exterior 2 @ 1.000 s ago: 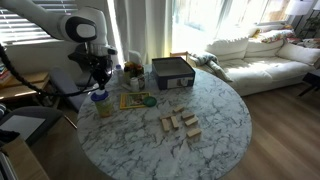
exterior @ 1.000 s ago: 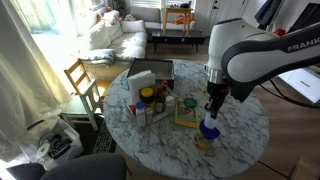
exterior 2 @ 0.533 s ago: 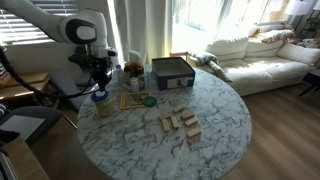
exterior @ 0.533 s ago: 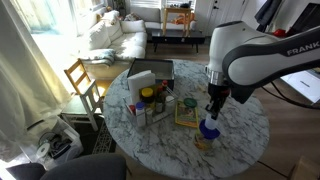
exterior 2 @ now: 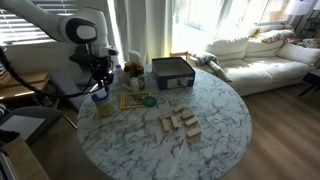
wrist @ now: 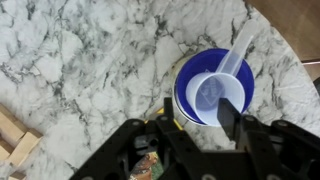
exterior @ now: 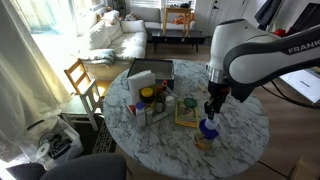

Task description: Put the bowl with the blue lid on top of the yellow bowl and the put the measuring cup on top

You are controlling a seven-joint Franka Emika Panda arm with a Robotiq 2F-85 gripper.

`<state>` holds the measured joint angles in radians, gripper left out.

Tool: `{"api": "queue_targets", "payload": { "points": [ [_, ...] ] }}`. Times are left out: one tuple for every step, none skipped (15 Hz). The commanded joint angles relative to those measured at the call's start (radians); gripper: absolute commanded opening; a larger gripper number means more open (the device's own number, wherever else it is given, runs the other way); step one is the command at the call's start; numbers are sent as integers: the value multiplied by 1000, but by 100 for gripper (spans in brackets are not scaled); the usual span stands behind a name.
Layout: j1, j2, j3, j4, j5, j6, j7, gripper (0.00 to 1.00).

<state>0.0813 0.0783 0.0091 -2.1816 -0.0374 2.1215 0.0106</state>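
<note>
Evidently the stack was built. In the wrist view the lidded bowl sat on the marble table, with a sliver of a picture board's yellow frame showing beside its near edge. The cup rested on the blue lid.

The gripper hung over the near side of the stack. Its jaws stood wide apart and part of the cup's rim lay between them. The cup lay not on the gripper's centre line but off toward the finger on the right of that view, which overlapped the cup's rim in the picture. Whether the finger touched the rim could not be told. The handle ran its length up and to the right in that view, pointing away from the gripper and out past the lid's edge.

In both exterior views the gripper stood directly above the stack, the lidded bowl sitting on the yellow bowl near the table's edge.

By my reading both placings looked done, and what remained was a clear withdrawal. That move would turn on the right-hand finger. With the cup sitting so close to it, a straight rise seemed safest, since a sideways drift toward the cup could tip it or drag it off the lid.
</note>
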Motion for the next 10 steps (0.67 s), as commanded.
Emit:
{"api": "queue_targets", "payload": {
  "points": [
    [-17,-39,9,-45,-15,37,2,83],
    [-18,-42,8,-46,-17,38,0,90],
    [-18,-45,8,-46,-18,39,0,88],
    [-19,-47,8,-47,-19,40,0,90],
    [-20,-48,8,-47,-19,39,-1,92],
    [-20,-50,8,-47,-21,38,-1,88],
    [-21,-51,7,-47,-25,35,0,87],
    [-22,-53,8,-47,-24,35,-1,88],
    [-22,-58,8,-48,-23,36,1,97],
    [-22,-64,8,-48,-21,37,4,98]
  ]
}}
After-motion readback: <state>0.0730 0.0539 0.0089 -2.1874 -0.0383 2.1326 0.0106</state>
